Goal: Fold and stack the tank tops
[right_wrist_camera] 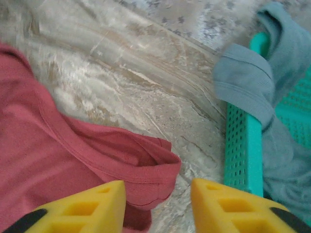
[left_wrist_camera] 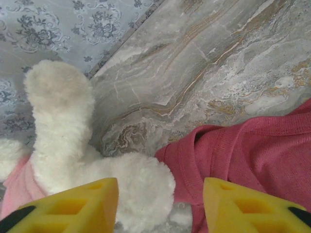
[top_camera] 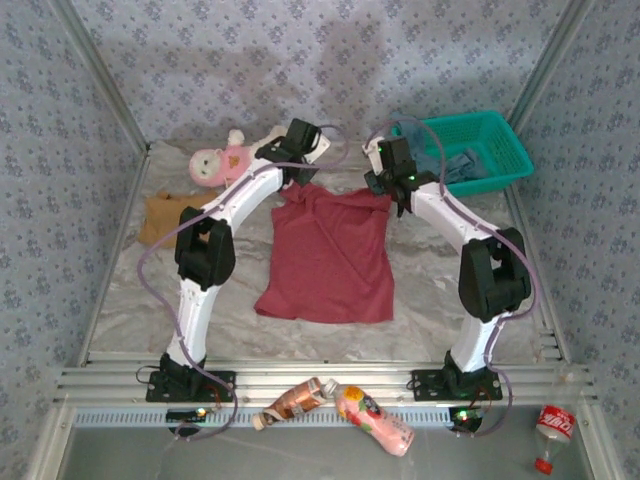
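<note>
Dark red tank top (top_camera: 328,255) lies spread flat on the counter (top_camera: 425,300), hem toward 6 o'clock, laid out for folding. Left gripper (left_wrist_camera: 160,204) and right gripper (right_wrist_camera: 158,204) hover over its 12 o'clock strap corners, jaws apart, holding nothing.

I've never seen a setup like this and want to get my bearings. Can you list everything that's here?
dark red tank top: one, dark red, spread mid-table between the arms
tan-brown tank top: one, tan-brown, left side of the table
dusty blue tank top: one, dusty blue, draped over the basket's rim
basket: one, teal, far right corner
plush doll: one, white in pink, far left
bottles: three, brown, pink, clear with red label, lying on the near ledge
table: one, grey marbled
left gripper: one, yellow fingers, open, above the doll and the red top's edge
right gripper: one, yellow fingers, open, above the red top's strap
</note>
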You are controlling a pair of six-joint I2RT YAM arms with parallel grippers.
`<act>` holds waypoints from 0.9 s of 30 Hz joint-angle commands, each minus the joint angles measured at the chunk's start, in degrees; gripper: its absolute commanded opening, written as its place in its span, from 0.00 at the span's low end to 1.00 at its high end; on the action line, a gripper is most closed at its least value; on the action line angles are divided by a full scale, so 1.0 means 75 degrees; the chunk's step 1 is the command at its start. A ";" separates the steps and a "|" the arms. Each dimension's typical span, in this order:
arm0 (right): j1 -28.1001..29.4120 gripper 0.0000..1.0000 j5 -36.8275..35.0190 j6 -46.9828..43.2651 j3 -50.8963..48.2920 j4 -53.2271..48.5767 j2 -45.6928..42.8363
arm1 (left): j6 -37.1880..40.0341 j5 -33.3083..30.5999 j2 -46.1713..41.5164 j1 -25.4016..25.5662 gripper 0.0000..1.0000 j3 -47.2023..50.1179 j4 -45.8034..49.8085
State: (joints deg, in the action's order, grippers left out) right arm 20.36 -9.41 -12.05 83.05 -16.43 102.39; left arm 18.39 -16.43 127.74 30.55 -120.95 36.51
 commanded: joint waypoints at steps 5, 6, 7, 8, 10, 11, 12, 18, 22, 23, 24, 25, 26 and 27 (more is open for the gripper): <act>-0.0127 0.52 0.1794 0.2187 -0.1317 -0.1926 -0.1954 | -0.2209 0.1370 -0.1820 -0.0135 0.59 0.0872 0.2968; -0.0065 0.53 0.1976 0.2533 -0.1673 -0.2107 -0.2255 | -0.2493 0.1495 -0.2193 -0.0135 0.59 0.1565 0.3028; -0.0008 0.54 0.2115 0.2957 -0.2194 -0.2246 -0.2611 | -0.2843 0.1763 -0.2656 -0.0138 0.60 0.2327 0.3016; 0.0088 0.54 0.2172 0.3370 -0.2710 -0.2269 -0.3007 | -0.3250 0.2111 -0.3120 -0.0150 0.60 0.3041 0.2954; 0.0456 0.55 0.1969 0.4189 -0.3519 -0.2225 -0.3663 | -0.4066 0.2653 -0.3930 -0.0157 0.60 0.4501 0.2711; 0.0684 0.55 0.1861 0.4460 -0.3849 -0.2304 -0.3876 | -0.4458 0.2916 -0.4302 -0.0153 0.60 0.5216 0.2558; 0.0868 0.56 0.1747 0.4666 -0.4076 -0.2367 -0.3982 | -0.4778 0.2979 -0.4593 -0.0136 0.60 0.5781 0.2448; 0.2062 0.56 0.1172 0.5990 -0.5555 -0.2107 -0.4246 | -0.6071 0.3414 -0.5930 -0.0156 0.60 0.8417 0.1578; 0.2509 0.53 0.0828 0.6352 -0.5920 -0.2112 -0.4141 | -0.6415 0.3667 -0.6195 -0.0285 0.59 0.9219 0.1105; 0.2566 0.53 0.0758 0.6353 -0.5971 -0.2193 -0.4118 | -0.6495 0.3688 -0.6215 -0.0297 0.58 0.9388 0.1018; 0.2622 0.52 0.0681 0.6449 -0.6006 -0.2257 -0.4113 | -0.6524 0.3650 -0.6219 -0.0301 0.58 0.9501 0.1018; 0.2682 0.52 0.0626 0.6595 -0.6055 -0.2359 -0.4100 | -0.6541 0.3622 -0.6239 -0.0304 0.58 0.9635 0.0986; 0.2733 0.51 0.0613 0.6667 -0.6140 -0.2359 -0.4107 | -0.6581 0.3627 -0.6296 -0.0327 0.57 0.9763 0.0915; 0.2764 0.51 0.0664 0.6720 -0.6220 -0.2368 -0.4123 | -0.6621 0.3637 -0.6346 -0.0342 0.57 0.9898 0.0813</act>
State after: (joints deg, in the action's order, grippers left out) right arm 40.23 -2.13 34.15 37.87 -32.16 71.40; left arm -28.45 9.30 82.19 28.47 -48.80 45.60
